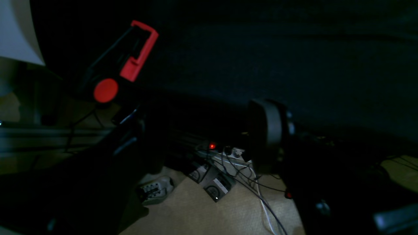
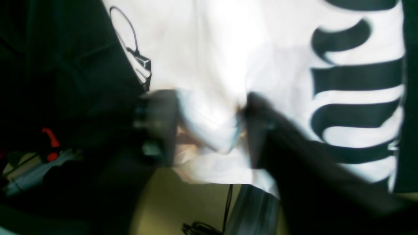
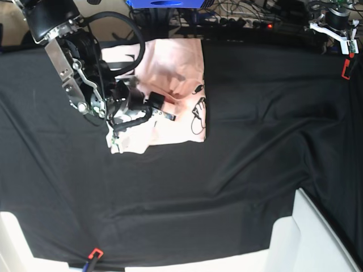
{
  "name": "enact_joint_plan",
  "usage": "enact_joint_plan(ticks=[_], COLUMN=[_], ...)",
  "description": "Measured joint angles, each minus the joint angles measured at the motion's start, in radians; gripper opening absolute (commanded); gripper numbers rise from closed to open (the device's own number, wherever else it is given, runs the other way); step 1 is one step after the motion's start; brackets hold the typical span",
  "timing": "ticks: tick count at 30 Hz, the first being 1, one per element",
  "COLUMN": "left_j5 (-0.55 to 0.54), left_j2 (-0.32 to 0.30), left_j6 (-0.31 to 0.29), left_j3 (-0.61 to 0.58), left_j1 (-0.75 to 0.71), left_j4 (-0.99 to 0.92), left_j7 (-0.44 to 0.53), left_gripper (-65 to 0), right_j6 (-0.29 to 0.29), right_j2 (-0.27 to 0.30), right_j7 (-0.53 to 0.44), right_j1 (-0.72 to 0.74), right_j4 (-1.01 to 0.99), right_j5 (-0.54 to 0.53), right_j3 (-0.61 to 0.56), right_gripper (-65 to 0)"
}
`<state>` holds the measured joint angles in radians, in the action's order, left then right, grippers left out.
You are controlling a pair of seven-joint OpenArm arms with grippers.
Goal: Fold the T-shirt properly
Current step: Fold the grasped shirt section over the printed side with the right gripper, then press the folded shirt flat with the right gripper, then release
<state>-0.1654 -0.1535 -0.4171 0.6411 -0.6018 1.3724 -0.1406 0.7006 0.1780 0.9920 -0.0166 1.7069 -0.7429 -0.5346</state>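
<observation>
Pale pink T-shirt (image 3: pixel 176 73) lying folded into a rough rectangle on the black table cloth (image 3: pixel 238 170), toward the far left part of the cloth in the base view. Black graphic visible near the shirt's right edge; large black lettering visible across the fabric in the right wrist view (image 2: pixel 356 91). Middle of the shirt bunched and lifted off the cloth.

Right gripper (image 3: pixel 148 111) positioned over the shirt's middle, arm reaching in from the far left of the cloth. Right wrist view: two dark fingers (image 2: pixel 160 127) standing on either side of a raised fold of pale fabric, fabric pinched up between them. View blurred; jaws moderately narrow, apparently closing on the fold, firm grip not confirmable.

Left gripper (image 3: pixel 334 25) parked well apart from the shirt, beyond the far right corner of the cloth. Left wrist view very dark: floor, cables and a power strip (image 1: pixel 228 153) visible below, a red clamp (image 1: pixel 137 49) at the cloth's edge. Left jaws part open.

Second red clamp (image 3: pixel 95 253) at the near edge of the cloth, far from the shirt.
</observation>
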Motion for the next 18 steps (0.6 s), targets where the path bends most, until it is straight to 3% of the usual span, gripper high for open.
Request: enact_joint_plan(ticks=[2, 6, 15, 18], left_j5=[0.000, 0.000, 0.001, 0.000], left_j2=[-0.002, -0.002, -0.002, -0.002], left_j6=[0.000, 0.000, -0.001, 0.000], left_j3=[0.000, 0.000, 0.000, 0.001], left_j1=[0.000, 0.000, 0.000, 0.000], left_j4=[0.000, 0.000, 0.000, 0.000], left_j7=[0.000, 0.000, -0.001, 0.000], left_gripper=[-28.0, -28.0, -28.0, -28.0], right_j6=[0.000, 0.000, 0.000, 0.001], right_j2=[0.000, -0.010, -0.130, -0.142], right_j7=[0.000, -0.001, 0.001, 0.000], right_j1=[0.005, 0.016, 0.076, 0.106], right_j4=[0.000, -0.001, -0.087, -0.137], right_j5=[0.001, 0.002, 0.006, 0.006], right_j3=[0.000, 0.000, 0.002, -0.054], right_gripper=[-64.9, -64.0, -64.0, -64.0])
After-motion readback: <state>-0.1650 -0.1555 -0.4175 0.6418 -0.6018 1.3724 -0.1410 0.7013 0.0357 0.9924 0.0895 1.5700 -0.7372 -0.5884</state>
